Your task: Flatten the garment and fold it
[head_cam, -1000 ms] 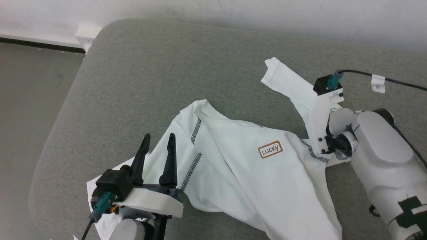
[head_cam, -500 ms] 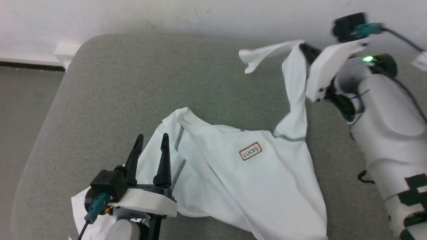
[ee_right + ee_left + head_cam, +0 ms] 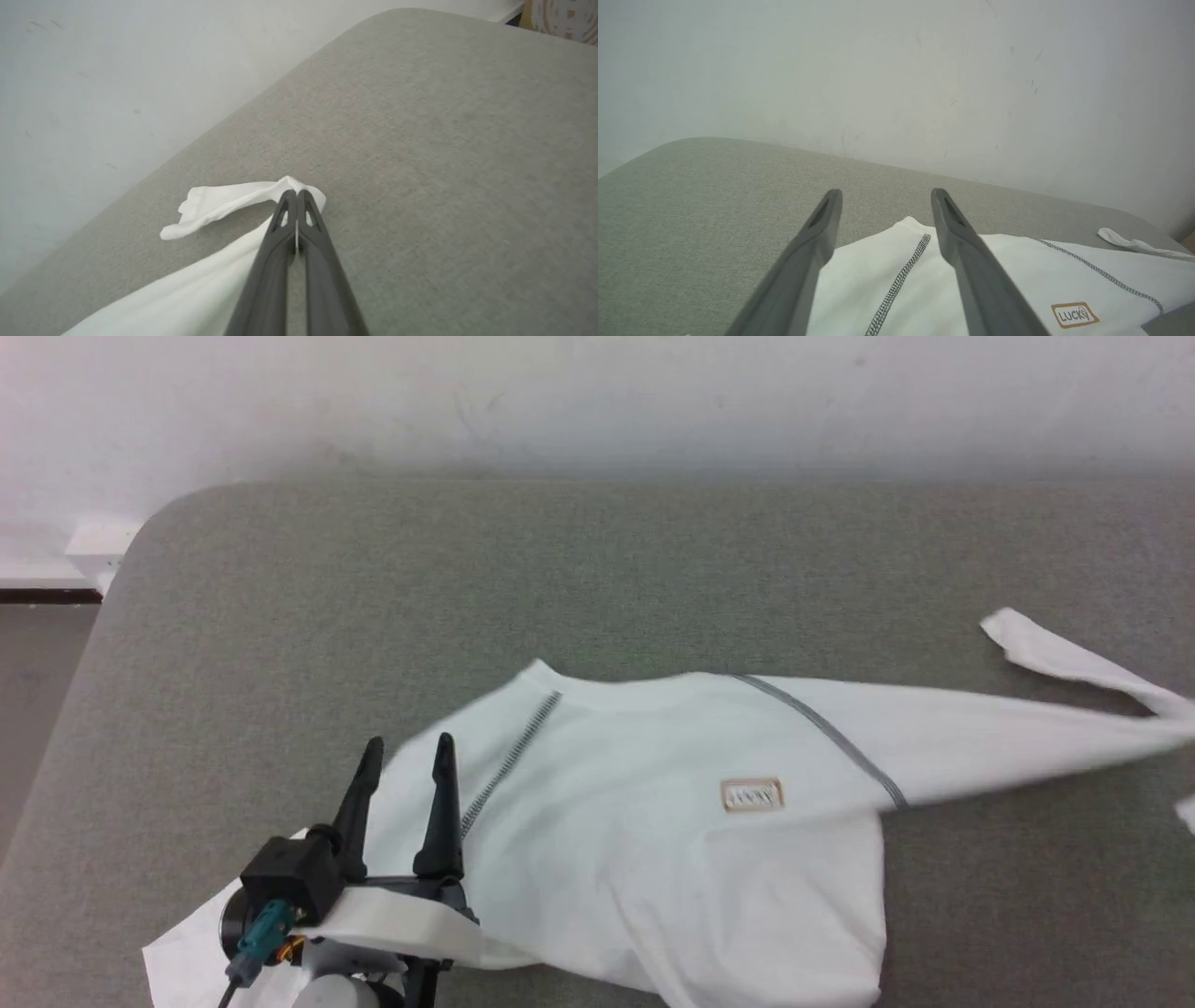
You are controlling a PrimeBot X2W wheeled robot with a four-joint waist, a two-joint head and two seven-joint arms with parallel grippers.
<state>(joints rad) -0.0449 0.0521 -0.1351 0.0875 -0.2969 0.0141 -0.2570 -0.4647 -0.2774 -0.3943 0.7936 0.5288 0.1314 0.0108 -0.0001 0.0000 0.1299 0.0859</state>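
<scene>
I'm judging the garment (image 3: 672,859) light, thin, stretchy and limp, so I'm taking it at seams and cuffs. My right fingers (image 3: 280,242) are clenching its sleeve (image 3: 980,737) well behind the cuff (image 3: 205,212). My left fingers (image 3: 437,803) are spread wide, hovering over its body on the grey cushion (image 3: 373,579). Half a second ago the sleeve was hanging bunched below my right fingers; now it is stretching out straight.

There is one white long-sleeved garment (image 3: 653,868) with one brown-edged label (image 3: 752,794), on one grey fabric-covered surface (image 3: 373,579). Two dark long-fingered grippers show: left gripper (image 3: 408,740) and right gripper (image 3: 297,192).
</scene>
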